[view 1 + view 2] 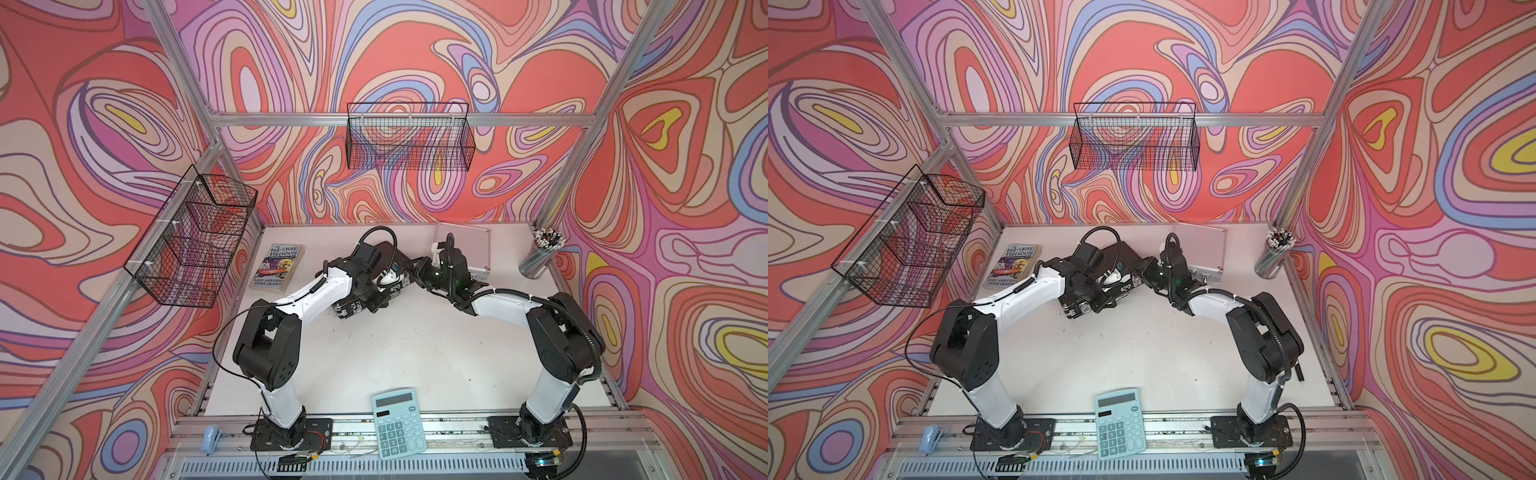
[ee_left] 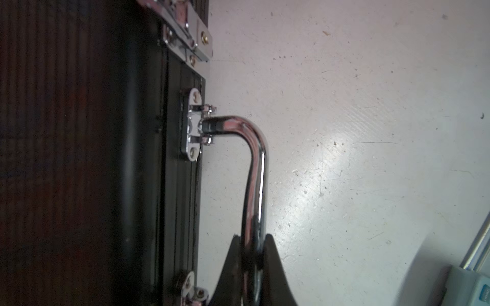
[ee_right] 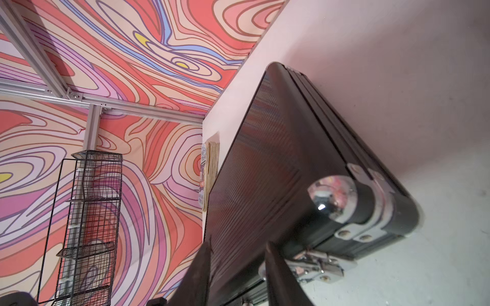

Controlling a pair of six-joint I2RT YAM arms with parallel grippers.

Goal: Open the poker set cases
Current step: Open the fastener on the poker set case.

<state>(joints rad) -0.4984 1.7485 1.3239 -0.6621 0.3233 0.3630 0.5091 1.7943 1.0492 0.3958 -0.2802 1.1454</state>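
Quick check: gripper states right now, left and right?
Left gripper: closed on the handle of the black case.
Right gripper: part open at a latch, nothing visibly held.

Ribbed matt black case, mirror-bright chrome handle (latches too), scuffed white tabletop

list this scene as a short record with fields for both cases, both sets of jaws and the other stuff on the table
black case: ribbed black briefcase-style case, lid down, rear centre
silver case: ribbed aluminium briefcase-style case, closed, rear right
left jaws: shut on the black case's chrome handle
right jaws: apart, astride the black case's front edge beside a metal latch; grip unclear
other items: paperback book, light-blue calculator, cup of pencils
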